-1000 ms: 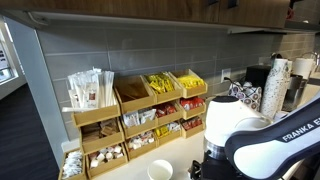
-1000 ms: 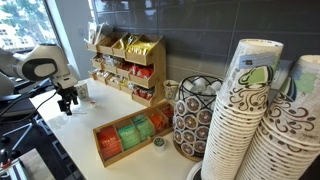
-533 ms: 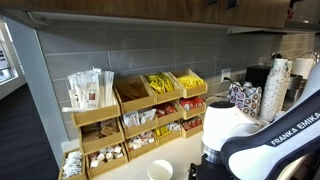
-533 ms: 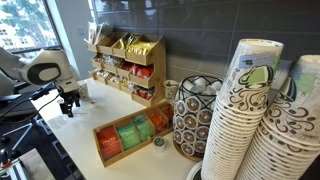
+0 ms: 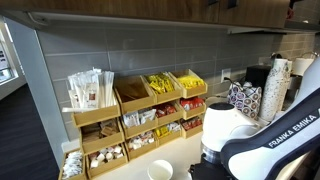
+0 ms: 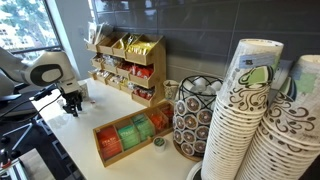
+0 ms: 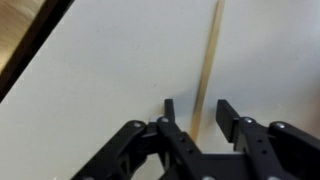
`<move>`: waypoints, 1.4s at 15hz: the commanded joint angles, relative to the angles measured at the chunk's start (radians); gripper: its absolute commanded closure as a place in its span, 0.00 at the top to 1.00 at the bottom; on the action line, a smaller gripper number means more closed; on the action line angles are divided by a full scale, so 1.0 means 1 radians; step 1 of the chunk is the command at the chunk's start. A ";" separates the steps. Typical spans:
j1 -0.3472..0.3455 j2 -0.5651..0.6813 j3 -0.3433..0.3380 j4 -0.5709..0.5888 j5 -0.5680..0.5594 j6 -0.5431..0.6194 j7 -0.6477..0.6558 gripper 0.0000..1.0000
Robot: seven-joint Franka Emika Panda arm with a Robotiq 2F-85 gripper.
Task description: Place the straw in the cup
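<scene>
A thin pale straw (image 7: 208,60) lies flat on the white counter (image 7: 110,70) and runs away from me in the wrist view. My gripper (image 7: 197,115) is down over its near end. The black fingers (image 7: 228,113) stand on either side of it, partly closed, with a gap showing on both sides. In an exterior view the gripper (image 6: 71,107) hangs low over the counter's end. The small white cup (image 5: 160,170) stands on the counter just beside my arm (image 5: 250,135), which hides the gripper there.
A wooden rack of packets (image 5: 140,110) stands against the tiled wall, also seen from the side as the rack (image 6: 125,60). A wooden tea box (image 6: 130,137), a wire basket (image 6: 195,115) and tall stacks of patterned cups (image 6: 255,120) sit along the counter. The counter edge (image 7: 35,50) runs close on the left.
The jaws have narrowed from wide open to partway shut around the straw. The arm has shifted slightly.
</scene>
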 commanded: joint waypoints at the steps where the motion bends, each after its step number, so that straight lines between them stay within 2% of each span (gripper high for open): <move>1: 0.005 0.008 -0.017 -0.007 -0.042 0.026 0.055 0.18; 4: 0.005 0.007 -0.023 -0.008 -0.059 0.025 0.077 0.00; 11: 0.012 -0.008 -0.031 -0.011 -0.073 0.026 0.078 0.02; 15: 0.051 -0.056 -0.055 -0.030 0.007 0.078 -0.047 0.02; 18: 0.106 -0.110 -0.090 -0.038 0.125 0.079 -0.233 0.02; 21: 0.142 -0.173 -0.113 -0.042 0.183 0.069 -0.412 0.02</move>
